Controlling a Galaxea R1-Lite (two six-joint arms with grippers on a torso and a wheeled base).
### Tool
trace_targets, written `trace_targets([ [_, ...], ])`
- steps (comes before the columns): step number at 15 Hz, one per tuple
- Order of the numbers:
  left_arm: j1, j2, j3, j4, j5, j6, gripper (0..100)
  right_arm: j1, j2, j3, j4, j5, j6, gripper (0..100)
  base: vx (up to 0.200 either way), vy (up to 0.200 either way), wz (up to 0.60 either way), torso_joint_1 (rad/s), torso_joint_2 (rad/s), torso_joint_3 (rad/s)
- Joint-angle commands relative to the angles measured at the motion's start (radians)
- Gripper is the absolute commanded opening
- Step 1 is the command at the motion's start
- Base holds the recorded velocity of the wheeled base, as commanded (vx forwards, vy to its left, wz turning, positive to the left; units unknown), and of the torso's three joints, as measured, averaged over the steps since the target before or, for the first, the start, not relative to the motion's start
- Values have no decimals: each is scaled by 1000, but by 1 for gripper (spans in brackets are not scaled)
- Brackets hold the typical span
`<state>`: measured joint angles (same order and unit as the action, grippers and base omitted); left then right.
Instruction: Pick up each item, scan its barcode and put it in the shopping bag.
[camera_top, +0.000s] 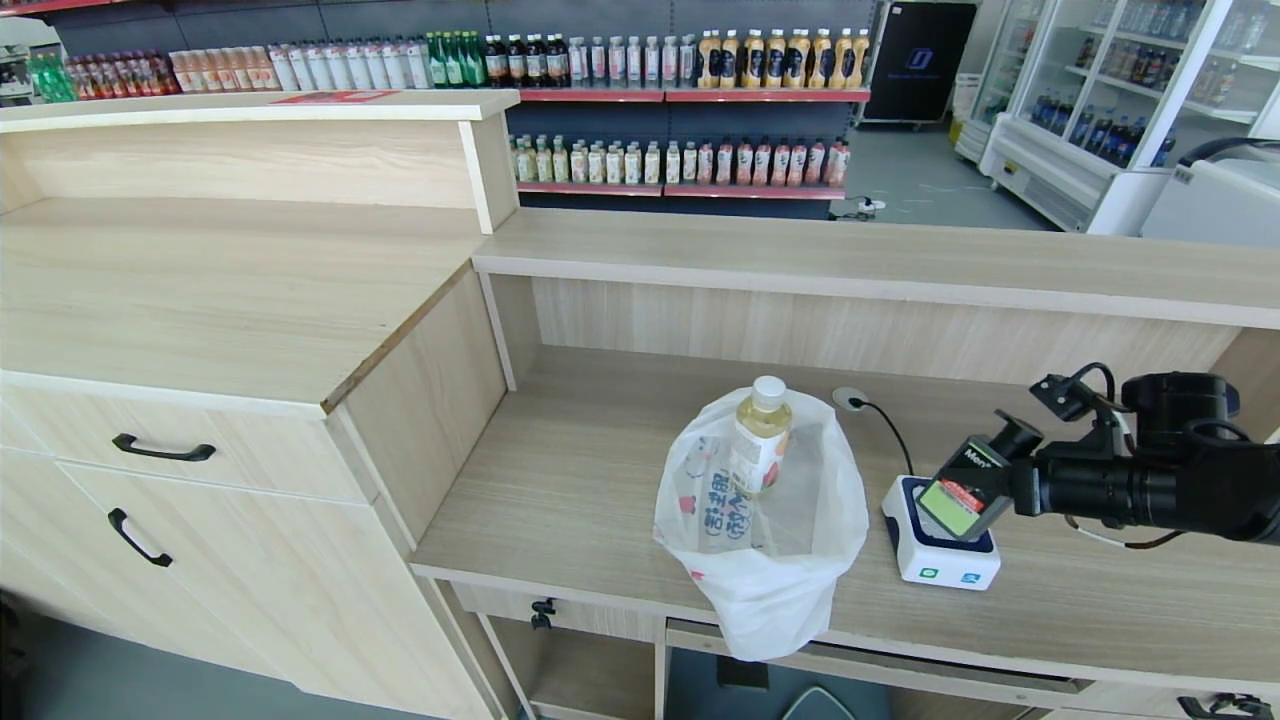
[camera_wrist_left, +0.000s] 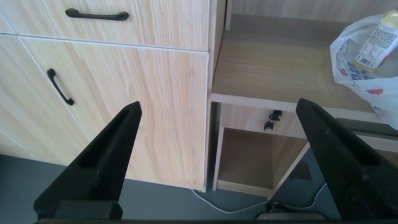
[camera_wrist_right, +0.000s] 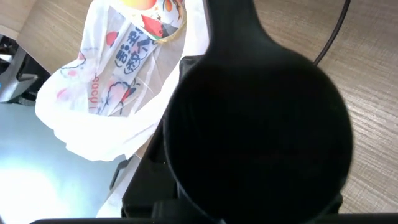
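A white plastic shopping bag (camera_top: 770, 560) stands open on the lower counter with a yellow drink bottle (camera_top: 760, 435) upright inside it. To its right sits a white barcode scanner (camera_top: 940, 560) with a blue top. My right gripper (camera_top: 1000, 468) is shut on a black bottle (camera_top: 958, 498) with a green and red label, held tilted just above the scanner. In the right wrist view the black bottle's round end (camera_wrist_right: 258, 143) blocks the middle of the picture. My left gripper (camera_wrist_left: 217, 155) hangs open and low, in front of the cabinet doors, left of the bag (camera_wrist_left: 367, 56).
The lower counter (camera_top: 580, 480) lies in a recess with a raised ledge behind and a taller cabinet (camera_top: 200, 300) with black handles on the left. The scanner's cable (camera_top: 885, 420) runs to a port at the back. Store shelves of drinks stand beyond.
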<state>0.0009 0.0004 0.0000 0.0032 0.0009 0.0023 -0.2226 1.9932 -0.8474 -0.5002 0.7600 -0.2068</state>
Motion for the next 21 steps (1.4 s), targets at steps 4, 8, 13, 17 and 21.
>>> trace_targets([
  [4, 1, 0, 0, 0, 1, -1, 100, -141, -507, 347, -35, -172, -94, 0, 0, 0, 0, 0, 0, 0],
  [8, 1, 0, 0, 0, 1, -1, 100, -236, -594, 366, -90, -174, -355, 0, 0, 0, 0, 0, 0, 0],
  [13, 2, 0, 0, 0, 1, -1, 100, -198, -622, 364, -178, -171, -530, 0, 0, 0, 240, 2, 2, 1],
  [17, 1, 0, 0, 0, -1, -1, 100, -1, -588, 349, -189, -197, -487, 0, 0, 0, 450, 1, 2, 3],
  [21, 1, 0, 0, 0, 1, 1, 100, 167, -450, 350, -175, -185, -424, 0, 0, 0, 0, 0, 0, 0],
])
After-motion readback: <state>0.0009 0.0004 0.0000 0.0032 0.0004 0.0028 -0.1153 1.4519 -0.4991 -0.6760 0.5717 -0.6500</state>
